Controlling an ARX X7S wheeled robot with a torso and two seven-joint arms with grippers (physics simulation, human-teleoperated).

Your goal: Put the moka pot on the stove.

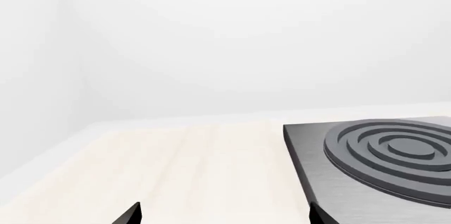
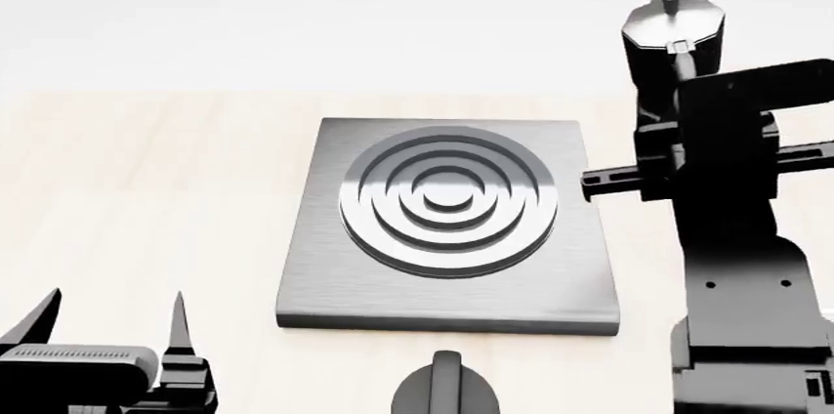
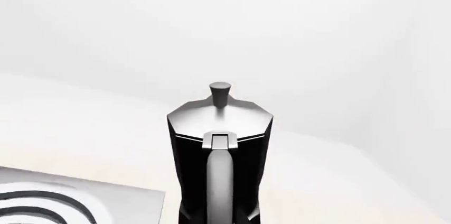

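The moka pot (image 2: 671,33), glossy black with a silvery lid and round knob, shows at the far right of the head view, right of the stove (image 2: 450,224) and apart from it. My right arm (image 2: 724,189) hides its lower half. In the right wrist view the moka pot (image 3: 219,145) fills the middle with its handle facing the camera. My right gripper (image 3: 218,216) is shut on it, the fingers close against its sides. My left gripper (image 2: 115,321) hangs open and holds nothing at the near left, left of the stove (image 1: 373,155).
A squat black round knob (image 2: 446,390) sits at the stove's near edge. The pale wooden counter (image 2: 156,189) runs left of the stove to a white wall behind. A corner of the stove (image 3: 77,203) lies just beside the pot in the right wrist view.
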